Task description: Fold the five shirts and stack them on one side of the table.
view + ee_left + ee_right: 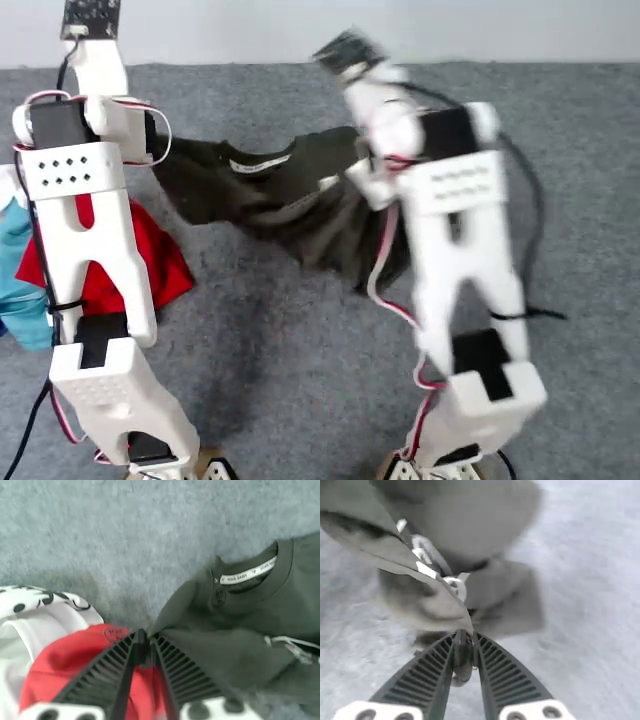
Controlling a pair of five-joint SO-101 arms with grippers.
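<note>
While the left gripper (143,647) and right gripper (464,647) each clamp the limp dark-olive knit shirt (270,195), a crumpled red shirt (170,265) lies at its eight o'clock.

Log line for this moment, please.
left gripper: shut on dark green shirt | right gripper: shut on same shirt | red shirt: crumpled, untouched

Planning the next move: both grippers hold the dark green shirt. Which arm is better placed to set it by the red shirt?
Left, probably: the left gripper pinches the dark green shirt at a sleeve end, beside the red shirt; the right gripper holds its far side.
</note>
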